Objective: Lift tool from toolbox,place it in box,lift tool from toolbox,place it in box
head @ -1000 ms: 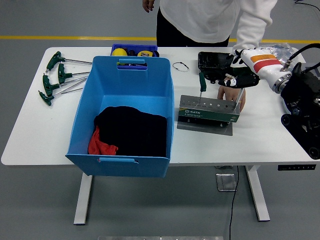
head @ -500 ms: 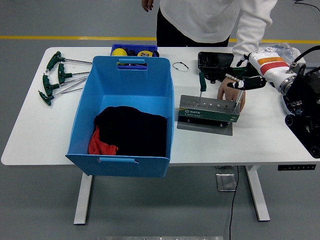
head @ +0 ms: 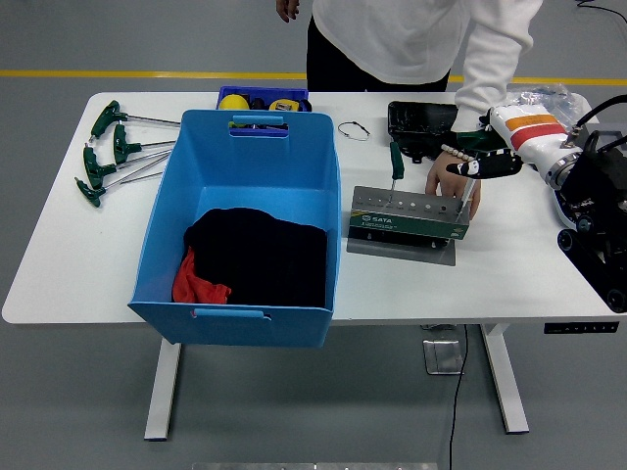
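Head view shows the right hand (head: pixel 477 164) at right of centre, curled around the T-handle of a tool standing in the toolbox (head: pixel 409 216), which a person's hand (head: pixel 453 186) steadies. Best drawn straight upward before swinging left to the blue box (head: pixel 162 215).

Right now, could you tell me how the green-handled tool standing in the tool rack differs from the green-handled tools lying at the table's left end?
The tool in the rack stands upright, shaft down in the grey rack; the left-end tools lie flat on the white table.
The rack tool is single; the left-end ones form a loose group.
The rack tool sits close to the robot's right hand and the person's hand; the left-end ones are far from both.
Both have green handles and metal shafts.
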